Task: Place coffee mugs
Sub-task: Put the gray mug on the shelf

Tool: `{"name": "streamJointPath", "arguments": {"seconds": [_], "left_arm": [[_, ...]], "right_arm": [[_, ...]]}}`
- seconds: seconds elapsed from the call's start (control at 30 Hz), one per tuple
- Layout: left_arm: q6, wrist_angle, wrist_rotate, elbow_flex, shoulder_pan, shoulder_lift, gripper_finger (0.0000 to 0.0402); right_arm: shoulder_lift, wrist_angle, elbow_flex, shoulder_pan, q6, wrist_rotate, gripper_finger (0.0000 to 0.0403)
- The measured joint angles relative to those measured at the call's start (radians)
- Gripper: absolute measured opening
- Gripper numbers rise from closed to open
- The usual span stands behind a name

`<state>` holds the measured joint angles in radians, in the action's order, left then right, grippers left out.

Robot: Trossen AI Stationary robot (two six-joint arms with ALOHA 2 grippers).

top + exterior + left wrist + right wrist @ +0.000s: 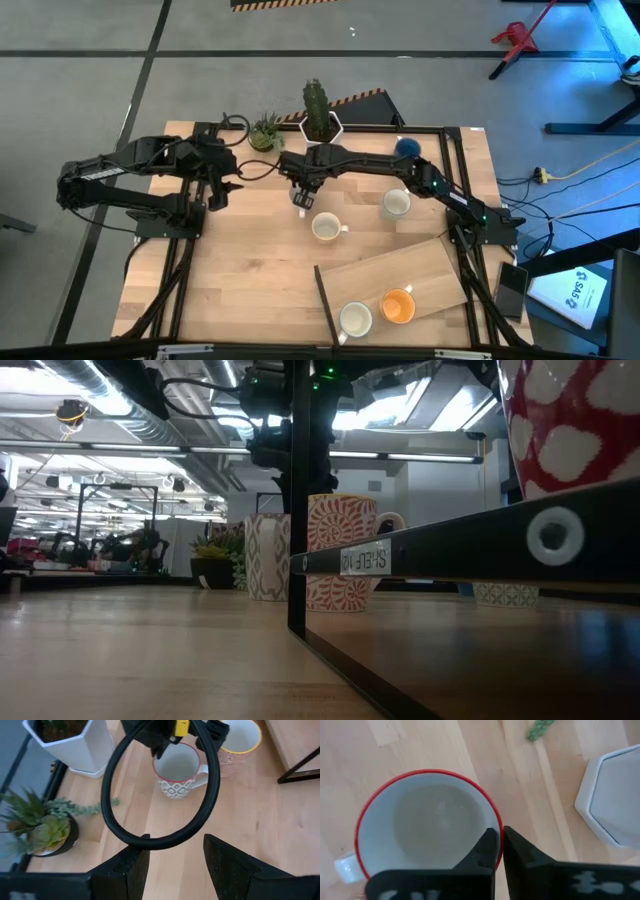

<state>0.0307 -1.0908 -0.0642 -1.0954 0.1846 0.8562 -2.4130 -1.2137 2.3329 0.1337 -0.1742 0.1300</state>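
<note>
A white coffee mug with a red rim (327,228) stands upright on the wooden table near the middle, its handle toward the table's near edge. My right gripper (499,837) reaches in from the right, points down and is shut above it. Another pale mug (396,203) stands to its right and a dark blue one (407,148) stands behind that. A white mug (355,318) and an orange mug (398,306) stand on the raised wooden board (420,270). My left gripper (175,865) waits open at the table's left, touching nothing. My right gripper is over the red-rimmed mug's rim (496,817), on the side away from the handle (342,865). The fingers are shut together above the rim. The fingers come from above, pointing down. The mug stands upright on the table.
A white hexagonal cactus pot (320,125) and a small succulent (265,132) stand at the far edge, close behind the red-rimmed mug. The board's black frame (322,290) runs along the near right. A black cable loop (150,810) hangs before my left gripper.
</note>
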Motion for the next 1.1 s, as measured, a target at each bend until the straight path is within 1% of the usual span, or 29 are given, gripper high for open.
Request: {"name": "streamJointPath", "arguments": {"seconds": [0.17, 0.37, 0.57, 0.63, 0.8, 1.1], "left_arm": [[-0.001, 0.000, -0.045, 0.000, 0.000, 0.000, 0.0179], [-0.003, 0.001, -0.082, 0.000, 0.000, 0.000, 0.0179], [-0.004, 0.001, -0.111, 0.000, 0.000, 0.000, 0.0179], [-0.003, 0.001, -0.118, 0.000, 0.000, 0.000, 0.0179], [-0.005, 0.002, -0.133, 0.000, 0.000, 0.000, 0.0179], [-0.005, 0.002, -0.134, 0.000, 0.000, 0.000, 0.0179]], "right_arm": [[0.005, -0.003, 0.001, 0.006, 0.031, -0.045, 0.0002], [0.030, -0.030, 0.016, 0.031, 0.086, -0.142, 0.0000], [0.072, -0.057, 0.021, 0.060, 0.123, -0.158, 0.0000], [0.075, -0.068, 0.020, 0.063, 0.131, -0.157, 0.0000], [0.078, -0.106, 0.020, 0.070, 0.132, -0.192, 0.0000], [0.071, -0.113, 0.000, 0.070, 0.158, -0.183, 0.0003]]}}
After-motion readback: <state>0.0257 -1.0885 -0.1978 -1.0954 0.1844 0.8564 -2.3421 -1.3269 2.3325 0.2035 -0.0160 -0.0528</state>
